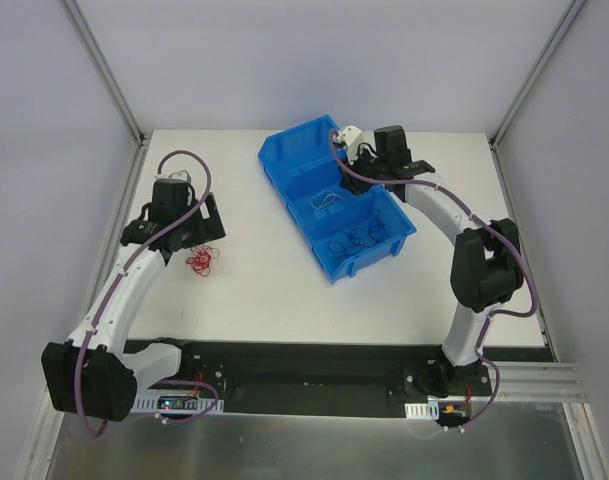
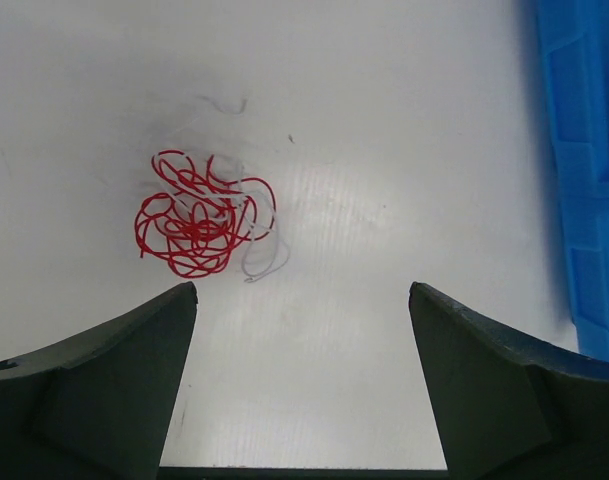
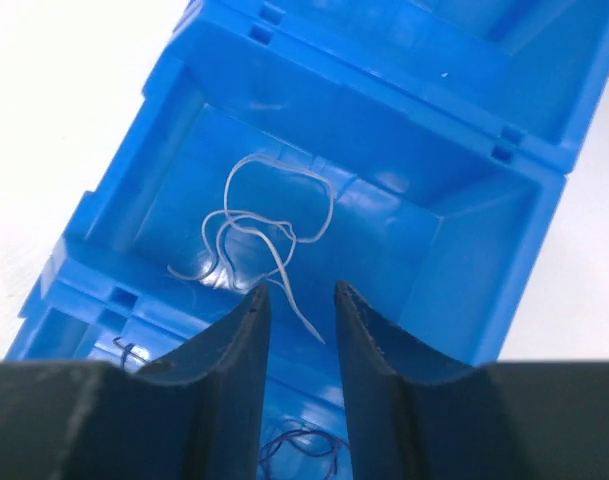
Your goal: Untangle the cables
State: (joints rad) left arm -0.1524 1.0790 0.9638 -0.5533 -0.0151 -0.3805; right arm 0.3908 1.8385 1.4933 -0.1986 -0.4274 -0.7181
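A red wire bundle (image 1: 201, 262) lies on the table just in front of my left gripper (image 1: 196, 238). In the left wrist view the red wire (image 2: 199, 222) is ahead and to the left, with a thin white strand (image 2: 266, 262) looped into its right side. My left gripper (image 2: 302, 290) is wide open and empty above the table. A white wire (image 3: 269, 225) lies in the middle compartment of the blue bin (image 1: 284, 160). My right gripper (image 3: 296, 288) hangs over it, jaws narrowly apart, with the wire's tail seen between them. A dark wire (image 1: 356, 238) lies in the near compartment.
The blue bin has three compartments in a row and sits diagonally at the table's middle back. Its edge (image 2: 584, 180) shows at the right of the left wrist view. The bin walls (image 3: 484, 230) are below my right gripper. Frame posts stand at the back corners.
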